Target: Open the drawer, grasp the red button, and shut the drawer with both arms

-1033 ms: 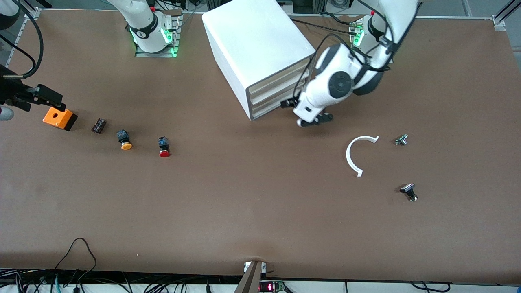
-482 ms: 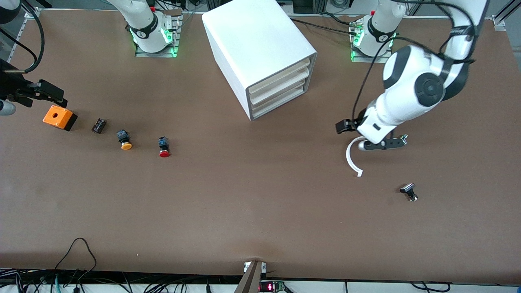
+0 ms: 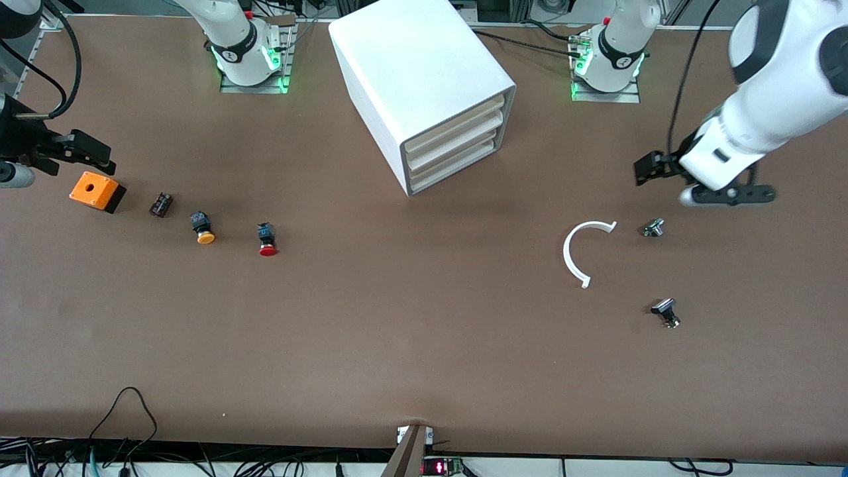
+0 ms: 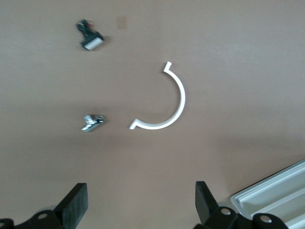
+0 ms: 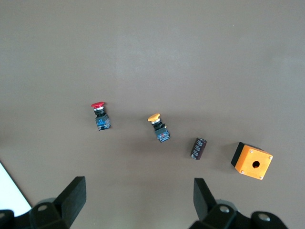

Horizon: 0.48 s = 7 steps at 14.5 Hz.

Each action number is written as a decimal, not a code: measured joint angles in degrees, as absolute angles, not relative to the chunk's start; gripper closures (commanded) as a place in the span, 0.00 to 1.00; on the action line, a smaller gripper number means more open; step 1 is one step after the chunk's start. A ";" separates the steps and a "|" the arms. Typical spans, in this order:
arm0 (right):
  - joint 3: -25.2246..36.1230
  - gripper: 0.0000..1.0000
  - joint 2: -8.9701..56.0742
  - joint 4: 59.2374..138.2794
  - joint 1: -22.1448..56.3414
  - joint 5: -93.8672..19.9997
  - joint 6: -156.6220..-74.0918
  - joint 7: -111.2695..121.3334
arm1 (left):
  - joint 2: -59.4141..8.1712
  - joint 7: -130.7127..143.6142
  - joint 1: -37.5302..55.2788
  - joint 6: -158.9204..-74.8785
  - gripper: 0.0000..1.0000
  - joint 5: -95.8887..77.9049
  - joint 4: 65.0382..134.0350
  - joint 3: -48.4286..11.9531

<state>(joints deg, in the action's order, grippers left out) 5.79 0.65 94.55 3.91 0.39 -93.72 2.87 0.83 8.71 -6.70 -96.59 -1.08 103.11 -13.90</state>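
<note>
Both grippers, left gripper [image 4: 138, 210] and right gripper [image 5: 138, 205], show wide, empty fingers, bases cut off.

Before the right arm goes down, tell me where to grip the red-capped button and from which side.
Grip the red-capped button by its black-and-blue body, not the round cap. It lies on its side, cap toward the front camera, so come straight down from above with the fingers closing across the body's flat sides. The right gripper, now up over the table's end by the orange box, is open. The cap would likely slip.
</note>
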 measured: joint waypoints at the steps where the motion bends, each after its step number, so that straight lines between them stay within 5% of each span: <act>1: 5.79 0.00 0.65 94.55 3.91 0.40 -93.73 2.87 | 0.23 8.22 -7.06 -94.16 0.01 -0.38 100.12 -13.68; 7: 5.61 0.00 0.67 94.55 3.93 0.49 -93.71 2.87 | -3.83 4.42 -11.25 -92.24 0.01 1.26 93.61 -13.30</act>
<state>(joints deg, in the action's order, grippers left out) 5.61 0.67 94.55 3.93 0.49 -93.71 2.87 -3.83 4.42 -11.25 -92.24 1.26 93.61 -13.30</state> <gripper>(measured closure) 0.000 0.004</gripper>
